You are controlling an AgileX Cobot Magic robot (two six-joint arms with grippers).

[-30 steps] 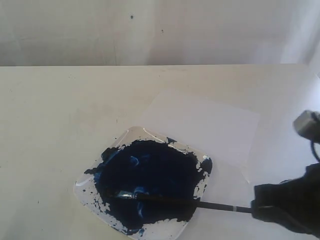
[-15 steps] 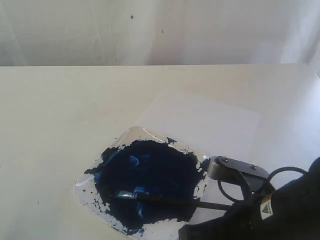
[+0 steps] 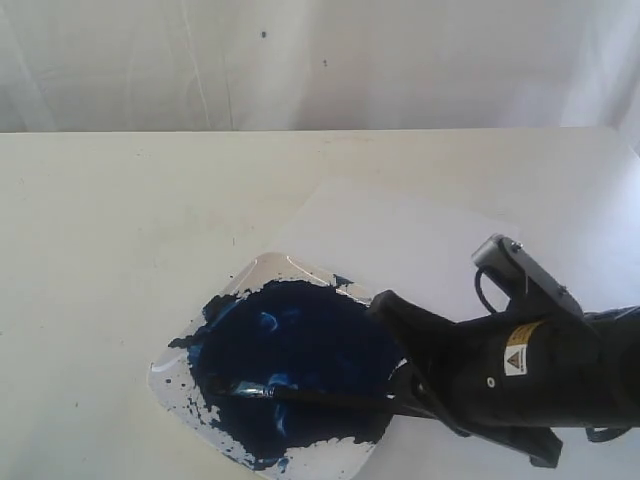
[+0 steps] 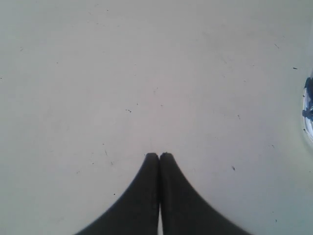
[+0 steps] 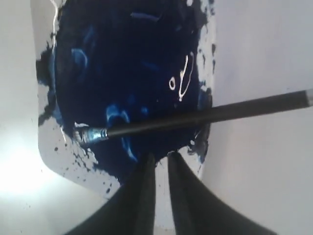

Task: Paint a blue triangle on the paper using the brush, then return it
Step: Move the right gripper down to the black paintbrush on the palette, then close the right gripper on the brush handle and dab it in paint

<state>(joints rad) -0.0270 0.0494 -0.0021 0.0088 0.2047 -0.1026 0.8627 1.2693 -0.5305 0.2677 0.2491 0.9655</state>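
Brush (image 3: 318, 397): lies flat in the clear tray (image 3: 165, 378). Bristles and ferrule rest in the dark blue paint blob (image 3: 300, 340); handle runs out over the tray side nearest the bench's right edge. Held by nothing.

Clear tray: sits on the bench (image 3: 100, 220) toward the near edge, about mid-width.

Paper (image 3: 410, 235): lies flat just beyond the tray, toward the far right corner. Meets the tray's far side; touching or tucked under it, cannot tell which.

Right gripper (image 5: 160, 155): hovers over the tray's right side, tips just beside the brush handle. Fingers parted by a narrow gap, nothing between them.

Left gripper (image 4: 159, 155): fingers pressed together, gripping nothing. Positioned above the bench surface, near the tray.
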